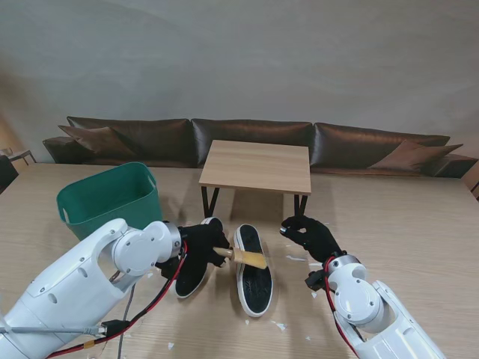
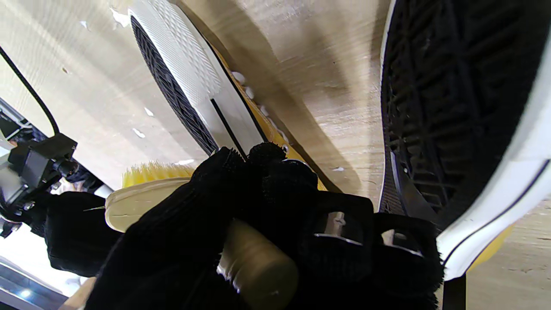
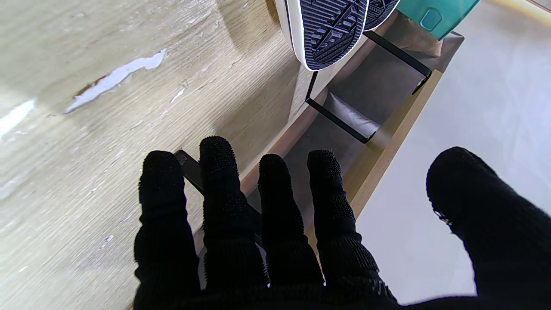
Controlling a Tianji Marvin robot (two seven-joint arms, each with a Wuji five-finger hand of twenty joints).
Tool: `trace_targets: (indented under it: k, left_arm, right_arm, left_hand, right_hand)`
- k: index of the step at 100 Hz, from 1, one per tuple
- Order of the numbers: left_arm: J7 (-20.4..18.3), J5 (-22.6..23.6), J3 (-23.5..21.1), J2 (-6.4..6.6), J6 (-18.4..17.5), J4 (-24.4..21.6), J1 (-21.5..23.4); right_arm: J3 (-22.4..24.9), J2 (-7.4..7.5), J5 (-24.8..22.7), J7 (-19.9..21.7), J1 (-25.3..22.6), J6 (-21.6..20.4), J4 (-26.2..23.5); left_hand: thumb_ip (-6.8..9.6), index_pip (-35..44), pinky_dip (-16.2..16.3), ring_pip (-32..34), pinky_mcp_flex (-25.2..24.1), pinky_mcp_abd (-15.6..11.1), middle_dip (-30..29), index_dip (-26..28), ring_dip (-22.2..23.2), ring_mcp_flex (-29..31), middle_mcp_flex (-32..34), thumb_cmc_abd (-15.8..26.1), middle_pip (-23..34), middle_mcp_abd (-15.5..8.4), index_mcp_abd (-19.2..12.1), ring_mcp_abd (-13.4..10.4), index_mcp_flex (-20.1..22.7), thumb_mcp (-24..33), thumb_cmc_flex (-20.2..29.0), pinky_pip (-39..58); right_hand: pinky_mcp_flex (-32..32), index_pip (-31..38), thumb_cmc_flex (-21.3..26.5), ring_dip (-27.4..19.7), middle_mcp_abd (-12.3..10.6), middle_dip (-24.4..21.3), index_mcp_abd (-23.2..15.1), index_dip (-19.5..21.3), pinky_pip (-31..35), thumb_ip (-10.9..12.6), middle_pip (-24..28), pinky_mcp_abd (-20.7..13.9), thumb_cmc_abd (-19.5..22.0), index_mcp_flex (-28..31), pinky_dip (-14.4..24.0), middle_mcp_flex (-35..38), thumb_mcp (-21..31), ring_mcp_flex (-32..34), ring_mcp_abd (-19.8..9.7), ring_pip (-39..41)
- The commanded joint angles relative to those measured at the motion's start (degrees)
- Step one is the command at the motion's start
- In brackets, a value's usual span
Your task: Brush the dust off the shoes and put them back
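Note:
Two shoes lie sole-up on the wooden table in front of the small shelf. The right shoe [image 1: 253, 271] [image 2: 189, 82] shows its black sole with a white rim; the left shoe [image 1: 194, 265] [image 2: 465, 120] lies partly under my left hand. My left hand [image 1: 200, 243] [image 2: 267, 224], black-gloved, is shut on the wooden handle of a brush [image 1: 245, 257] [image 2: 146, 189], whose yellow bristles rest over the right shoe. My right hand [image 1: 310, 233] [image 3: 258, 224] hovers open to the right of the shoes, fingers spread, holding nothing.
A small wooden shelf [image 1: 257, 165] with black legs stands just beyond the shoes. A green tub [image 1: 111, 196] sits at the left. White scraps [image 1: 278, 326] lie scattered on the table. A dark sofa [image 1: 254, 138] runs along the back.

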Motion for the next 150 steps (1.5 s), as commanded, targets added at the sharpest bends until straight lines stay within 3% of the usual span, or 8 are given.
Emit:
trace_targets:
  k: [1,56,59,62,70,71,74,150]
  left_arm:
    - [-1.7,-0.4,-0.1,0.11,0.4,-1.2,0.5]
    - [-6.2,-1.2,-1.1,1.19,3.0,-7.0,2.6]
    - [-6.2,-1.0,-1.3,1.22,3.1,-7.3,2.9]
    - [-6.3,-0.8,-1.6,1.26,3.2,-7.7,3.1]
    - [-6.4,-0.3,-2.2,1.31,3.3,-8.4,3.8]
    - [-6.4,-0.2,-2.3,1.30,3.2,-8.5,3.9]
    - [-6.2,0.0,-2.7,1.29,3.1,-8.7,4.2]
    - [2.3,9.6,-17.9,-0.10,-3.5,-12.0,12.3]
  right_arm:
    - [-0.1,-0.06,-0.1,0.9,-0.5,0.1,-0.5]
    - [-0.1,-0.05,0.0,1.0,-0.5,0.2,-0.5]
    - [-0.1,-0.05,0.0,1.0,-0.5,0.2,-0.5]
    - [-0.1,-0.06,0.0,1.0,-0.5,0.2,-0.5]
    - [-0.1,-0.05,0.0,1.0,-0.5,0.2,-0.5]
    - [-0.1,-0.05,0.0,1.0,-0.5,0.1,-0.5]
    - [-0.1,-0.04,0.0,1.0,-0.5,0.1,-0.5]
    - [-0.4,-0.17,0.2,0.7,-0.3,0.1,-0.1]
  left_hand:
    - [1.80,0.3,0.5,1.7,-0.4,-1.0,0.8,0.0,0.0,3.1,3.5,3.3,0.5,2.0,0.3,2.4,0.1,0.7,3.7,3.2]
    - [1.98,0.3,0.5,1.6,-0.4,-1.2,0.8,0.0,0.0,3.1,3.6,3.6,0.3,3.0,0.2,2.1,0.0,0.0,4.0,3.1]
    - [1.99,0.3,0.5,1.6,-0.4,-1.2,1.0,0.0,0.0,3.1,3.5,3.6,0.7,0.9,0.2,2.1,0.0,0.0,4.0,3.1]
    - [1.98,0.3,0.5,1.6,-0.4,-1.2,1.0,0.1,0.0,3.1,3.5,3.6,0.0,2.9,0.2,2.1,0.0,-0.1,4.0,3.1]
    - [2.00,0.3,0.5,1.6,-0.5,-1.2,1.7,0.1,0.0,3.1,3.5,3.7,-0.3,1.8,0.2,2.1,0.0,-0.1,4.0,3.1]
    - [2.00,0.3,0.5,1.6,-0.5,-1.2,1.8,0.1,0.0,3.1,3.6,3.7,0.0,3.1,0.1,2.1,0.0,-0.1,4.0,3.1]
    - [2.02,0.3,0.5,1.6,-0.5,-1.2,1.8,0.1,0.0,3.1,3.6,3.7,0.5,0.6,0.1,2.1,0.0,-0.2,4.1,3.1]
    - [1.96,0.4,0.5,1.6,-0.5,-1.2,1.1,0.0,0.0,3.1,3.6,3.3,0.3,1.8,0.1,2.1,0.1,0.3,4.0,3.1]
  right_hand:
    - [-7.4,0.6,0.1,0.5,0.7,-0.6,0.2,-0.7,1.1,1.5,0.7,0.0,0.7,0.2,0.6,0.5,0.8,1.1,0.1,0.4]
    - [-7.4,0.6,0.1,0.5,0.7,-0.6,0.2,-0.7,1.1,1.5,0.7,0.0,0.8,0.4,0.6,0.4,0.7,1.0,0.2,0.4]
    - [-7.4,0.6,0.1,0.5,0.7,-0.6,0.2,-0.7,1.1,1.5,0.7,-0.1,0.8,0.4,0.6,0.4,0.7,1.0,0.2,0.4]
    - [-7.4,0.6,0.1,0.5,0.8,-0.6,0.3,-0.7,1.1,1.5,0.7,-0.1,0.8,0.4,0.6,0.5,0.7,1.0,0.1,0.4]
    - [-7.4,0.6,0.1,0.5,0.8,-0.6,0.3,-0.7,1.1,1.5,0.7,-0.1,0.8,0.4,0.6,0.4,0.7,1.0,0.2,0.4]
    - [-7.4,0.5,0.1,0.5,0.7,-0.6,0.2,-0.7,1.1,1.5,0.7,-0.1,0.8,0.3,0.6,0.4,0.7,1.0,0.1,0.4]
    - [-7.4,0.5,0.1,0.5,0.7,-0.6,0.2,-0.7,1.1,1.5,0.7,-0.1,0.8,0.3,0.6,0.4,0.7,1.0,0.1,0.4]
    - [-7.4,0.5,0.1,0.5,0.8,-0.7,0.3,-0.7,1.0,1.5,0.7,-0.1,0.8,0.3,0.6,0.4,0.8,1.0,0.1,0.4]
